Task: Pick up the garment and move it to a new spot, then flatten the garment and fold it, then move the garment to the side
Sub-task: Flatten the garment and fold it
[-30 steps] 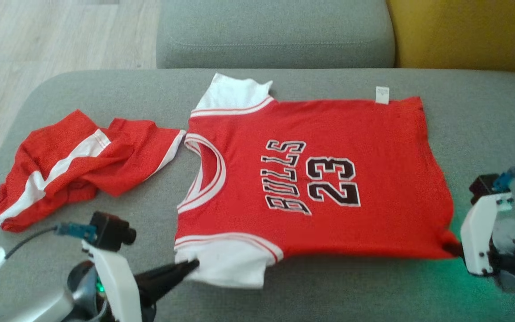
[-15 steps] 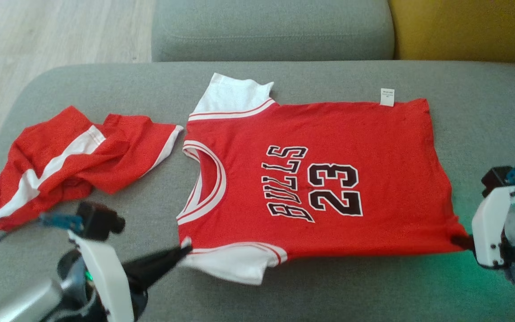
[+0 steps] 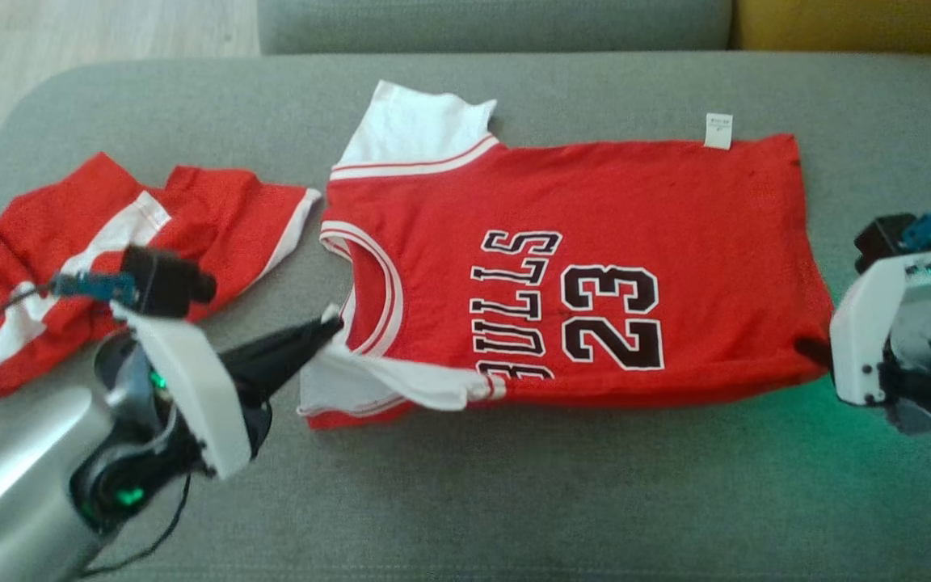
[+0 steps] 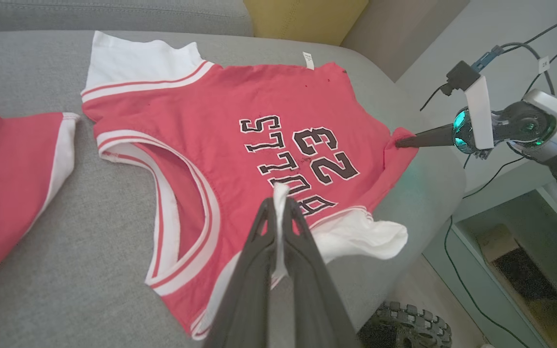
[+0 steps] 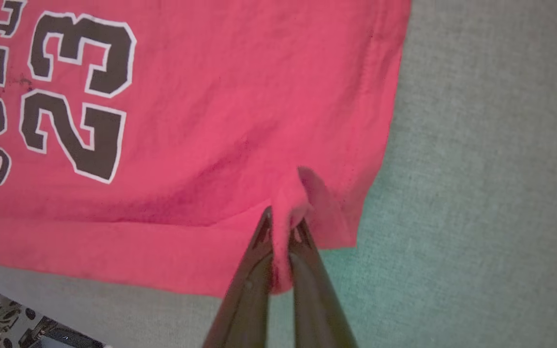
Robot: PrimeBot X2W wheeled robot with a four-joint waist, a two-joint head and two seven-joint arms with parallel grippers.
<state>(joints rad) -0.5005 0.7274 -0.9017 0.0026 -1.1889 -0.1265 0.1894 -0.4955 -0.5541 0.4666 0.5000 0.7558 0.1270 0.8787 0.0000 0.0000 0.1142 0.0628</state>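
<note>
1. Currently, the jersey (image 3: 595,242) lies spread front-up on the grey sofa seat (image 3: 514,501), collar toward the robot's left and hem toward its right. Relocation and flattening appear complete.
2. Left hand (image 3: 334,327): closed, pinching the white cloth of the near sleeve (image 3: 401,380) beside the collar. The left wrist view shows a strip of white fabric clamped between the fingers (image 4: 252,280).
3. Right hand (image 3: 806,349): closed, pinching the near hem corner. The right wrist view shows red cloth bunched between its fingers.
4. Folding stage: begun, not finished. The near long edge is raised off the seat. The near sleeve is turned over onto the red body and reaches the lowest letters of the lettering (image 3: 514,299). The far sleeve (image 3: 417,129) and the far edge lie flat.
5. Remaining, by judgement: carry the near edge across toward the far edge, release, make any further fold, then move the jersey to the side.
6. A second red-and-white garment (image 3: 110,234) lies crumpled just beside the collar, on the robot's left. Neither hand touches it.
7. Change against the earlier frames: one second before, the near sleeve lies flat at the near edge with the left hand at its corner. Now it is lifted and carried inward over the body. Less of the sofa back is visible in the head view, which indicates camera movement, not movement of the things.
</note>
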